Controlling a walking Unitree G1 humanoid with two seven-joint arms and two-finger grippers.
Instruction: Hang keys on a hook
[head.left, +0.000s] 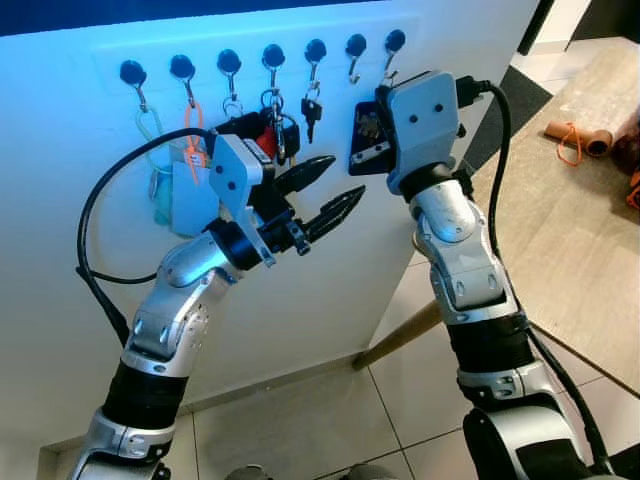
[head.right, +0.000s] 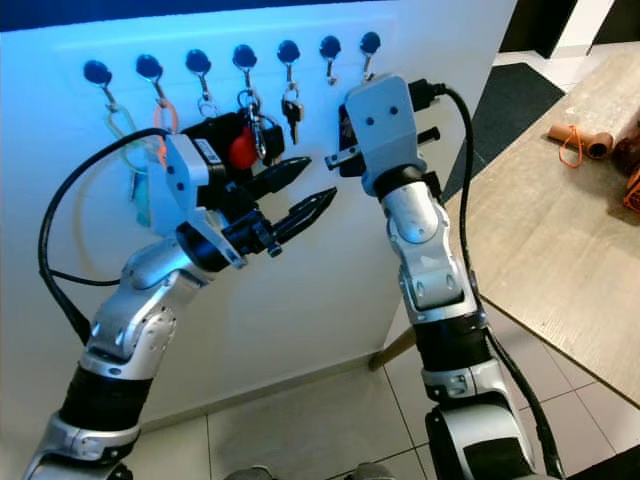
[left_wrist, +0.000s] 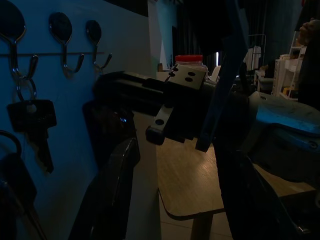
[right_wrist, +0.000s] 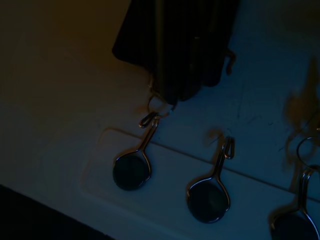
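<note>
A white wall panel (head.left: 300, 270) fills the left and centre of the head views, with a row of seven dark-capped hooks (head.left: 273, 55) along its upper edge. From the frame's left, the first hook carries a pale green loop with a light tag (head.left: 186, 195), the second an orange loop (head.left: 196, 140), the fourth a bunch with a red fob (head.left: 265, 140), and the fifth a single dark key (head.left: 311, 112). The left claw (head.left: 325, 190) is raised in the centre of the frame, below the fourth and fifth hooks, its two black fingers (head.left: 340, 212) spread apart and grasping nothing. The right claw (right_wrist: 172, 97) is raised at the upper right of the row, pressed close to the panel by the last hook (head.left: 394, 45); its wrist housing hides the fingers in the head views. In the right wrist view the dark finger tips meet over a small metal ring (right_wrist: 159, 105) lying against the tip of that last hook; whether they are clenched on it cannot be told in the dim picture. The keys themselves cannot be made out there. A wooden worktop (head.left: 560, 230) stands at the right of the frame, above a tiled floor (head.left: 330, 420).
</note>
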